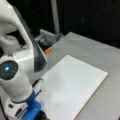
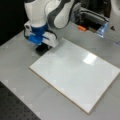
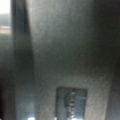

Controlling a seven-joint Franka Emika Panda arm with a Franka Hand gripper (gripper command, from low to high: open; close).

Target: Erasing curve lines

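A Franka Panda arm lowers its end effector to the corner of a white board lying flat on the grey tabletop, at a front view's upper left. A dark block, apparently the eraser, sits beneath the blue-and-white wrist, touching or just above the board's edge; whether the fingers are clamped on it or merely over it cannot be told from these views. The low, vertical pose suits pressing a flat face against the surface for wiping. The curve lines are hard to find: the board looks almost wholly clean in both front views, with only a faint grey smudge near the arm in a front view, possibly a trace of the squiggle. That suggests much of the erasing is already done. An orange object lies beyond the board, well apart from the work. The wrist view shows only a blurred dark surface, close up.
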